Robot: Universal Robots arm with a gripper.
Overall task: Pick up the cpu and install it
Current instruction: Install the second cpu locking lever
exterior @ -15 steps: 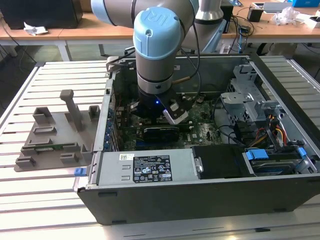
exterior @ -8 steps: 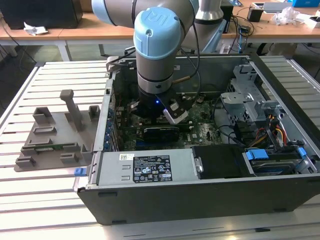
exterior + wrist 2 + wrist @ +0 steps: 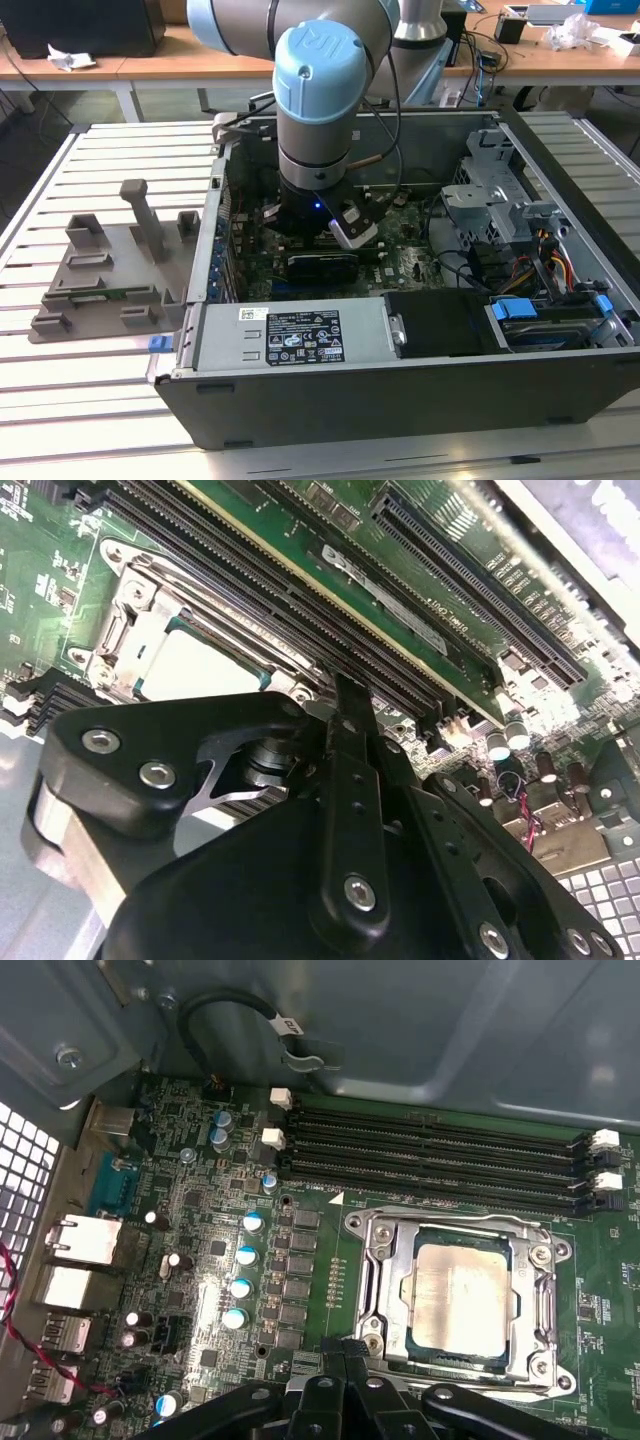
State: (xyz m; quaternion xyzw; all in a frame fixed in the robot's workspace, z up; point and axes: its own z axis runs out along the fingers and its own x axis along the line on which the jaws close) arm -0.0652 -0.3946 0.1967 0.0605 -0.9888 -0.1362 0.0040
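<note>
**Gripper hanging over a seated cpu**

Black gripper linkage (image 3: 340,810) is crowding the foreground in the second wrist view, its bolted arms converging toward one narrow tip, so the fingers (image 3: 335,1360) are sitting together with nothing between them. Just beyond that tip, the cpu (image 3: 462,1298) is lying flat inside the socket (image 3: 380,1250), a square chip with a dull silver top, faintly smudged, and a thin darker rim showing around it. Its metal frame is surrounding the chip on all sides, and the chip is sitting level rather than tilted. In the second wrist view the cpu (image 3: 200,665) is showing partly, its near edge hidden behind the linkage. Whether the fingertips are touching the frame cannot be told.

Beyond the socket, on the side away from the gripper, four long black memory slots (image 3: 430,1155) are running side by side across the green motherboard (image 3: 200,1230).

In the exterior view the arm (image 3: 320,110) is reaching straight down into the open case (image 3: 400,390), its blue-capped wrist upright and the gripper (image 3: 330,235) sitting low over the board.
</note>
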